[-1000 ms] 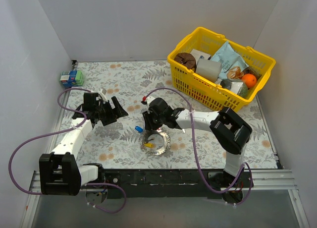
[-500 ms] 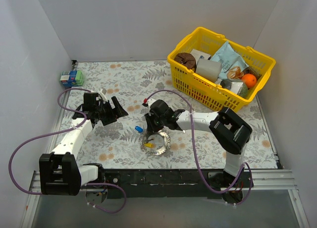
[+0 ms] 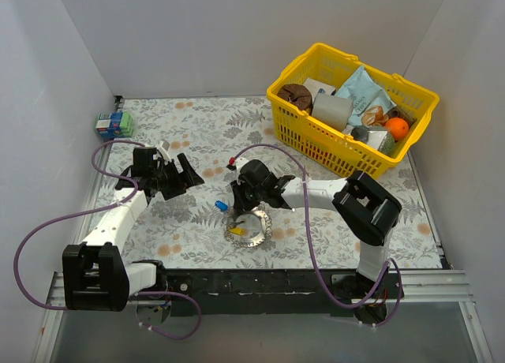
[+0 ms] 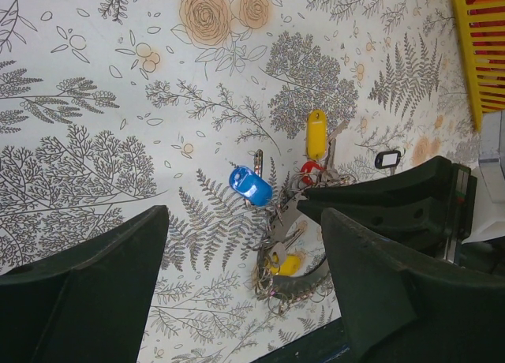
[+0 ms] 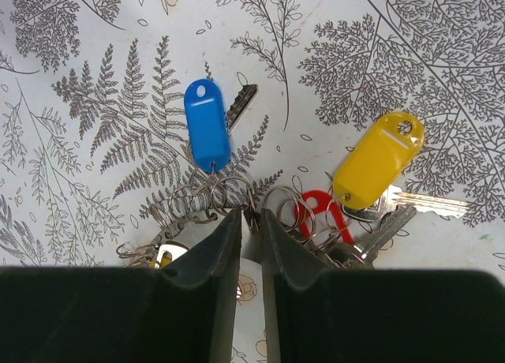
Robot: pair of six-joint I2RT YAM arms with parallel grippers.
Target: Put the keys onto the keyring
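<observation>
"Right hand [image 5: 251, 219] clenched on what?"
"Keyring [image 3: 263, 229] wire among the keys [image 5: 207, 126] on the table [image 3: 197, 126], probably steadying it. Left hand [image 4: 241, 229] hovers released, ready to thread."

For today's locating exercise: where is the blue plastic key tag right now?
In the right wrist view, the blue plastic key tag lies on the floral tablecloth just beyond the right pincer, left of the yellow plastic tag.

Keys [image 3: 245, 222] clustered on table [image 3: 197, 126], basket [image 3: 339, 146] behind right, box [image 3: 115, 125] behind left.
</observation>
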